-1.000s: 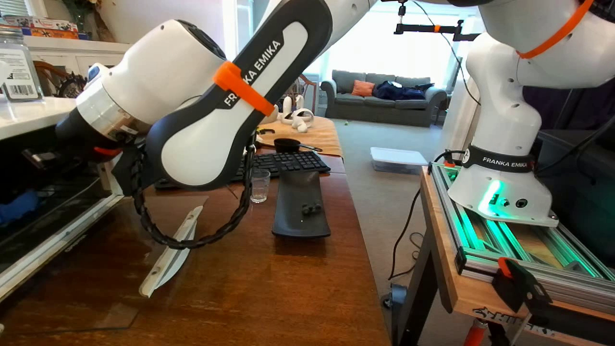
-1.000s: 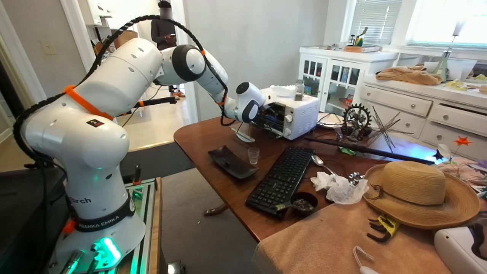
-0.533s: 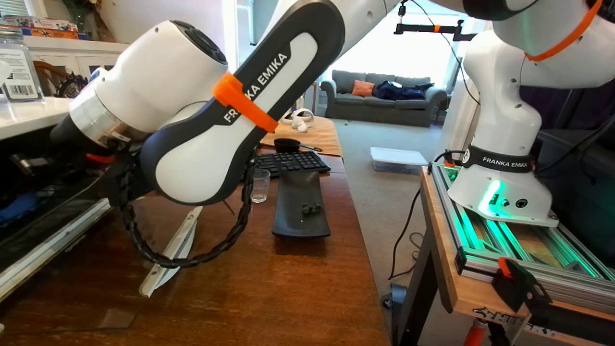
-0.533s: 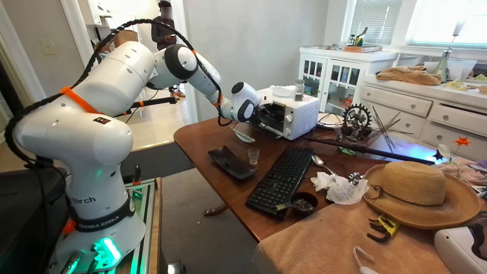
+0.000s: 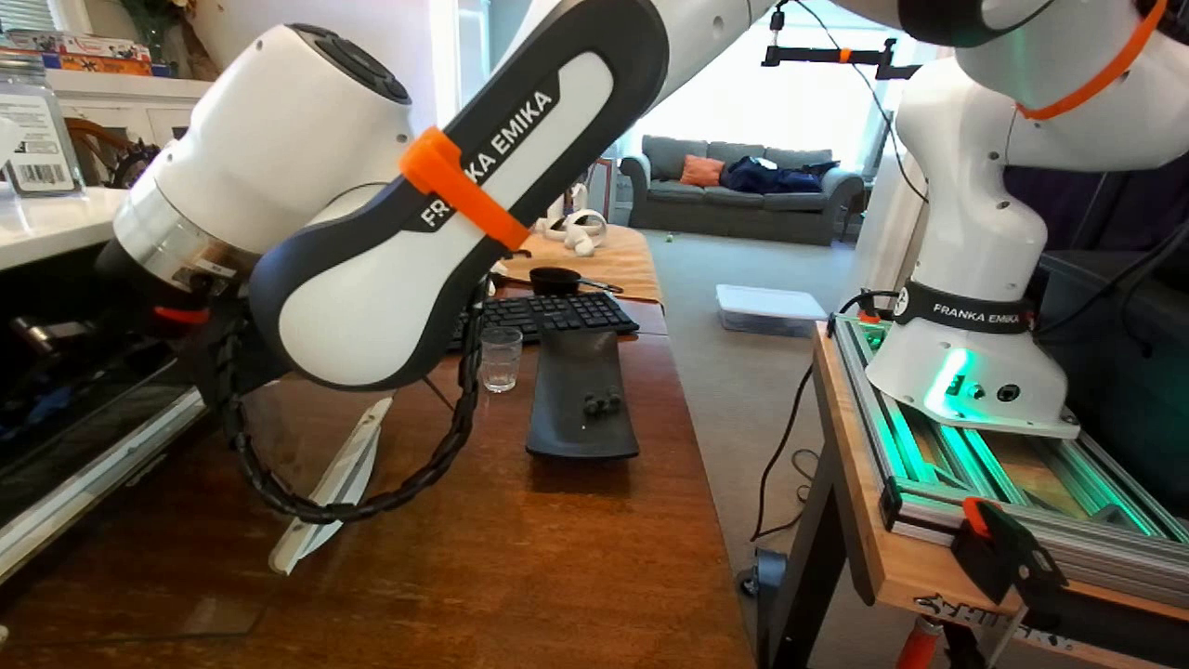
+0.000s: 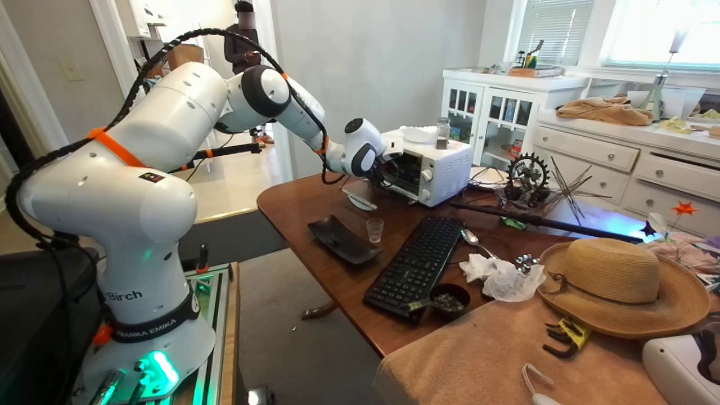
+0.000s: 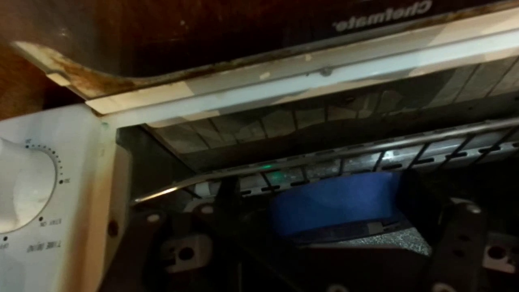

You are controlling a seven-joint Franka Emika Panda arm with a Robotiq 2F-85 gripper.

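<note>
One blue object [image 7: 336, 202], smooth and matte with a curved upper edge, at lower middle of the wrist view, inside the toaster oven [image 6: 450, 169]. Between the widely parted fingers [image 7: 228, 196] of the end effector [image 7: 324, 184]; contact on the frame's right side impossible to tell. Dark gap at left, between blue object and finger. Above, thin metal wire rack [image 7: 365, 146]; at top, rust-edged glass door [image 7: 227, 40]; far left, round white knob [image 7: 28, 186].
</note>
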